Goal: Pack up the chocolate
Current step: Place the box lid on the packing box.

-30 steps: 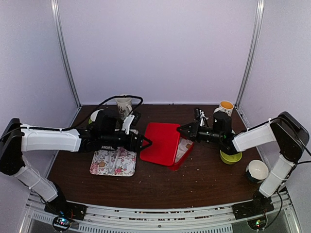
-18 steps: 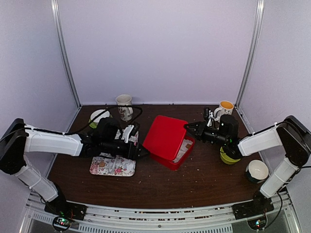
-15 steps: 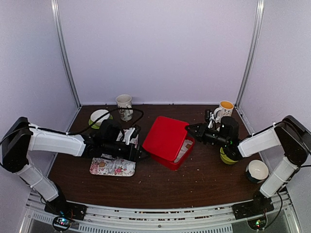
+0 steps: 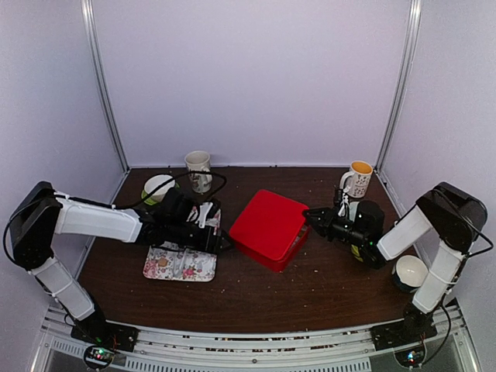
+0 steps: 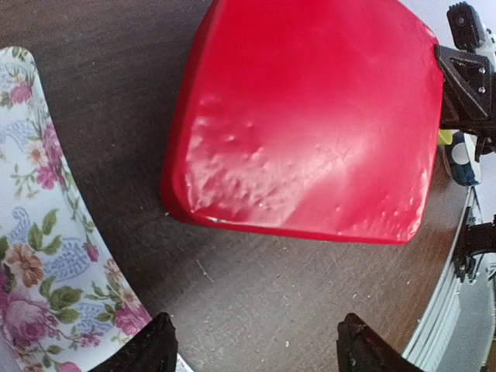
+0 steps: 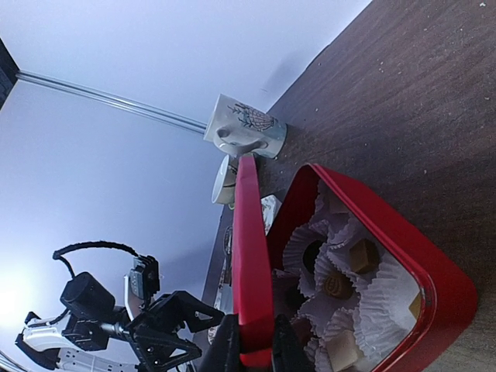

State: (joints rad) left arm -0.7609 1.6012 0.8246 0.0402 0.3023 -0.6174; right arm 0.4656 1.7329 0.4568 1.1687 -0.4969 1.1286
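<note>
The red box (image 6: pixel 434 271) holds the chocolate (image 6: pixel 364 254), tan and dark pieces sitting in white paper cups. Its red lid (image 4: pixel 267 223) is tilted low over the box, so the top view shows no chocolate. My right gripper (image 6: pixel 254 345) is shut on the lid's edge (image 6: pixel 248 256), and the top view shows that gripper (image 4: pixel 308 215) at the lid's right side. My left gripper (image 5: pixel 260 353) stands open over bare table just left of the box, with nothing between its fingers; the top view has it (image 4: pixel 223 242) close to the lid's left corner.
A floral tray (image 4: pixel 180 263) lies under the left arm. A patterned mug (image 4: pixel 198 168) and a white-and-green bowl (image 4: pixel 157 186) stand at the back left. An orange-lined mug (image 4: pixel 359 178) is at the back right, a white bowl (image 4: pixel 411 271) near the right arm.
My right gripper has swung the red lid a little to the right, down onto the box. The left gripper has drawn back slightly leftward.
</note>
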